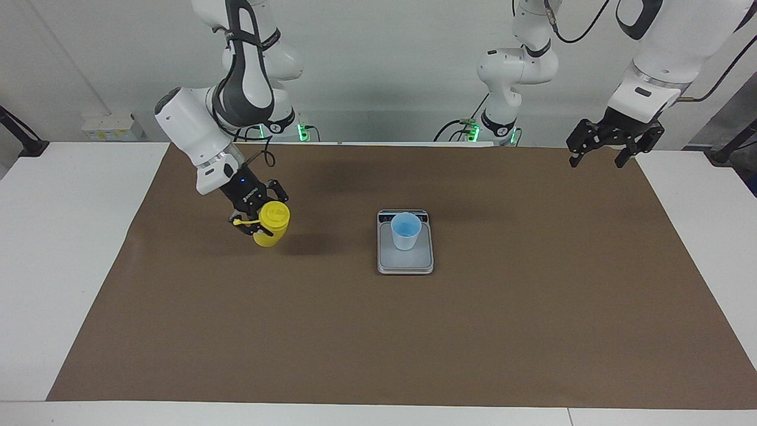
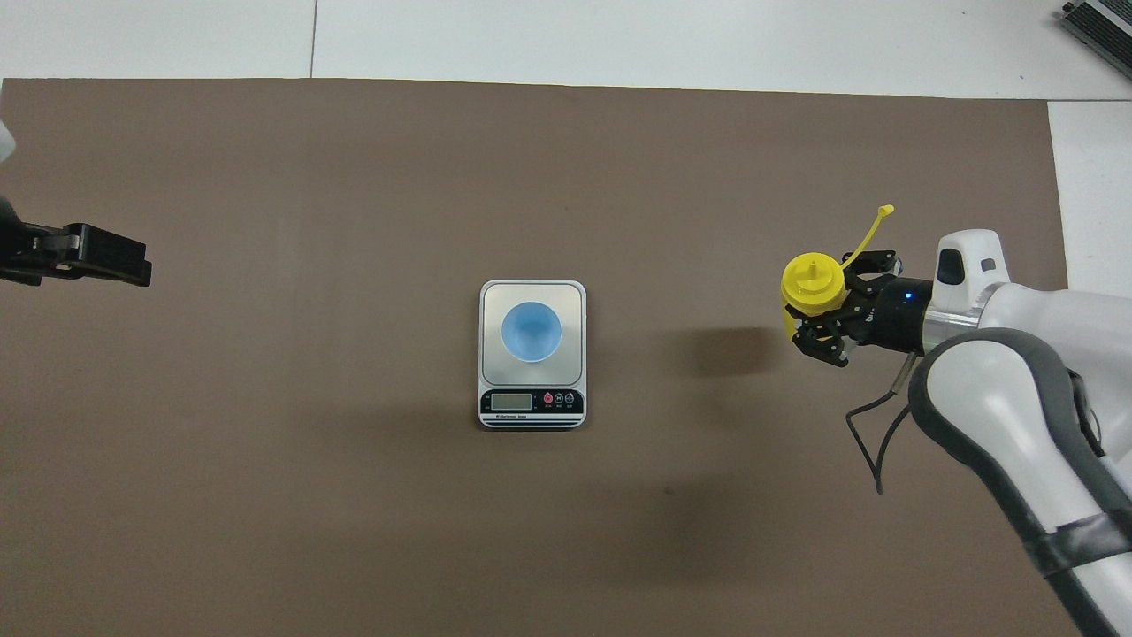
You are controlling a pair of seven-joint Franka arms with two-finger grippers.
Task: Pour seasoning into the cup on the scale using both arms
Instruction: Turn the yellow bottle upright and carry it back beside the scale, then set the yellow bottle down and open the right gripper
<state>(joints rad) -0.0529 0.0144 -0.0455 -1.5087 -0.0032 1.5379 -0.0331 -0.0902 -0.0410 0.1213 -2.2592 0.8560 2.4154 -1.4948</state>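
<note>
The bottle of seasoning (image 1: 271,223) is in my right gripper (image 1: 255,214), which is clamped shut around its body. I hold it nearly upright, nozzle up. The cap is off the nozzle, and its strap sticks out toward one o'clock in the overhead view. The shadow on the brown mat (image 1: 532,307) lies off to one side, so I judge the bottle to be hanging well above the mat rather than standing on it.

Seen from overhead, the bottle hangs at three o'clock from the scale (image 1: 406,264) and well apart from it, toward the right arm's end of the table (image 1: 59,248). The blue cup (image 1: 406,232) stands upright on the weighing plate, and the display strip is at the scale's six o'clock end. I cannot tell whether anything is in the cup.

My left gripper (image 1: 596,155) waits with its fingers spread and nothing in them. It hangs above the mat's edge at the left arm's end, at nine o'clock from the scale overhead.

As I read it, the pick-up is done and the carry away from the scale is in hand; nothing has been poured. Next I need to lower the bottle onto the mat, away from the scale. Then I open the right gripper and let it go.
</note>
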